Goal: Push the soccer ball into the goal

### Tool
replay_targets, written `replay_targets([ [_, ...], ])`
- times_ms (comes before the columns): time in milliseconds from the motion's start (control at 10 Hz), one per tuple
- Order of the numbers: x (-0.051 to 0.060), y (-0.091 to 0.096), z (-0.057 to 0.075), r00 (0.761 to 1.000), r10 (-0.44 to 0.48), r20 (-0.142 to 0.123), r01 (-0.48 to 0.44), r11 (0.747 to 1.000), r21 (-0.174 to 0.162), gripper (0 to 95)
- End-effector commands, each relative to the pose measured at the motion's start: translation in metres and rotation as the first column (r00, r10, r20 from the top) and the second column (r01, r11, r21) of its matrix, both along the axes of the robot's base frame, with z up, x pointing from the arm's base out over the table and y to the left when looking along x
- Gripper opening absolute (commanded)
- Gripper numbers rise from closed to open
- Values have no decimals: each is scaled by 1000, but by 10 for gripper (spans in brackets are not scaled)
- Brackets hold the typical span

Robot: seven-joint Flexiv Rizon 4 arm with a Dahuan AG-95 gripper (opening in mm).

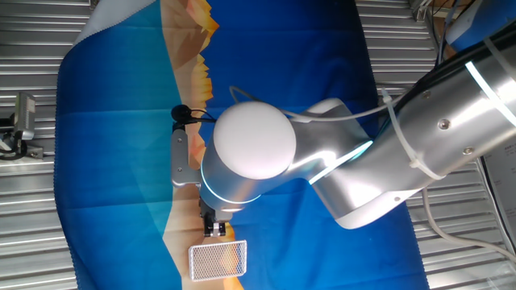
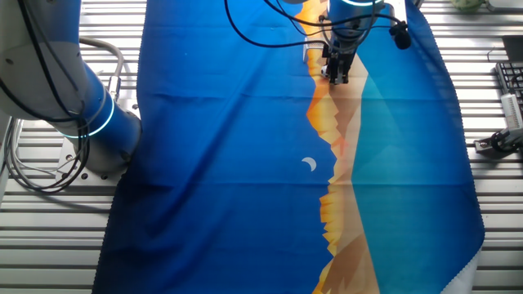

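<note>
Ball position is your problem: you can see only part of the soccer ball, in one view, just beside the gripper's fingertips, right beside the goal (image 1: 217,260). Whether the claw is apart or together cannot be told. Keep any push slow and straight toward the mesh. The blue cloth (image 2: 229,163) lies creased over a slatted metal table (image 2: 41,237).

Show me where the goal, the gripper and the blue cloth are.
goal (image 1: 217,260): one fixed view, on its mesh netting.
gripper (image 2: 336,77): the other fixed view, between its fingertips.
blue cloth (image 2: 229,163): the other fixed view, on a bare blue part.
</note>
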State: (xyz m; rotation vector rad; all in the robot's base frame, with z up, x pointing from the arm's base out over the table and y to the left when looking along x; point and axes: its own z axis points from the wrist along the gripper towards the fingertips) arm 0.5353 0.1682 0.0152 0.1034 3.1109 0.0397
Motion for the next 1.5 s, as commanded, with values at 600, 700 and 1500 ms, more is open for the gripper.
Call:
replay_targets([
  [600,2,6,0,994,-106,-13,107,990,93,0],
  [700,1,6,0,996,-91,-10,91,993,77,0],
  [1500,-5,5,-1,1000,27,3,-27,995,-99,0],
])
